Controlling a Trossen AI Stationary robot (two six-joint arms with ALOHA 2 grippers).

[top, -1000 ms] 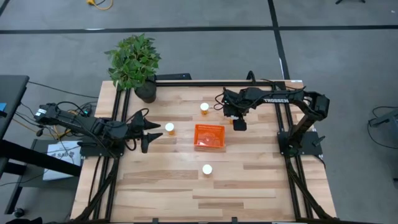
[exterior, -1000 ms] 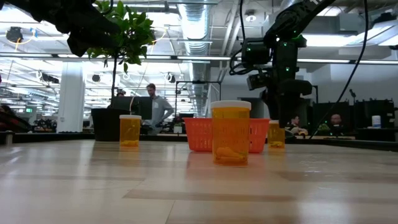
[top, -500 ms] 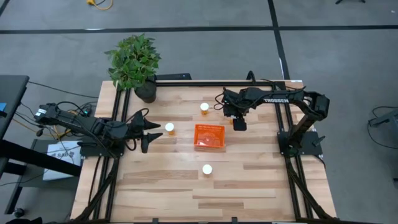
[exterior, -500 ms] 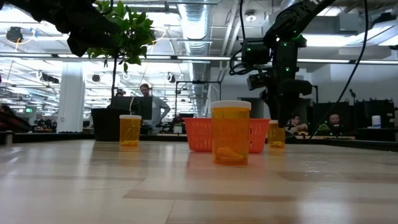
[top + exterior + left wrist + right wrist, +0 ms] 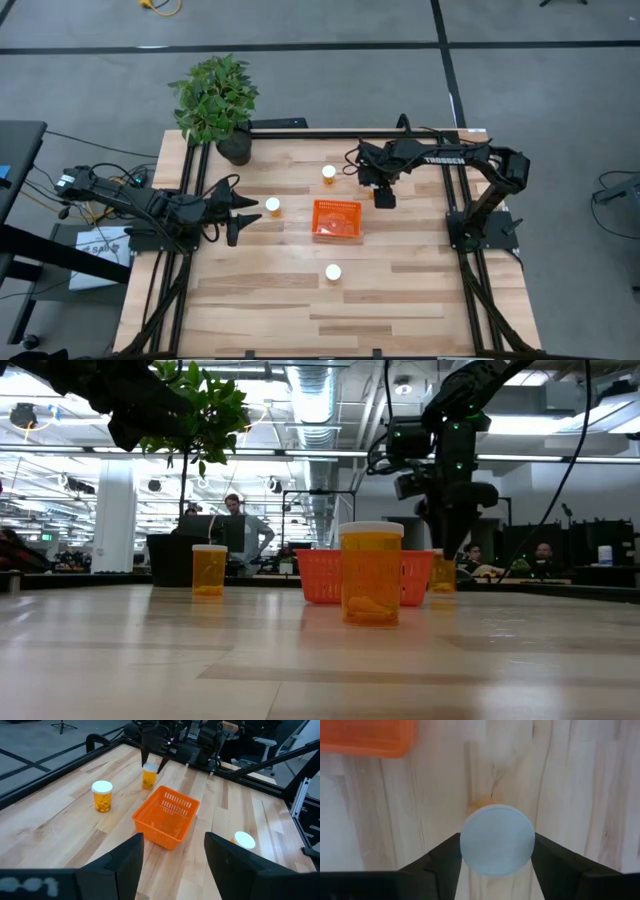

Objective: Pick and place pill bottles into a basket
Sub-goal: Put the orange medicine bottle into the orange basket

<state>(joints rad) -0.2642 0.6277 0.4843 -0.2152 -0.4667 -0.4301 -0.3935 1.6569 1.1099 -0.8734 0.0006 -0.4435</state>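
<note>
The orange basket [image 5: 337, 219] stands mid-table, with nothing showing in it in the left wrist view [image 5: 166, 817]. Three pill bottles stand upright on their bases: one at the far side [image 5: 328, 173], one left of the basket [image 5: 272, 206], one near the front [image 5: 333, 272]. My right gripper [image 5: 383, 197] points down over the fourth bottle [image 5: 441, 575], just right of the basket, and is shut on its white cap [image 5: 497, 840]. My left gripper [image 5: 240, 215] is open and empty, just left of the left bottle. My right gripper pinches the bottle's round white cap by its rim [image 5: 464, 840] between its two fingers [image 5: 442, 862], one on each side. The fingers come from above, pointing down. The bottle stays upright; in the low view its base is at about table level.
A potted plant [image 5: 215, 100] stands at the table's far left corner. The basket's right wall [image 5: 367, 740] is close beside the held bottle. Bare wood lies along the near half of the table [image 5: 400, 310]. People show in the room behind the table.
My right gripper has closed a little around the bottle.
</note>
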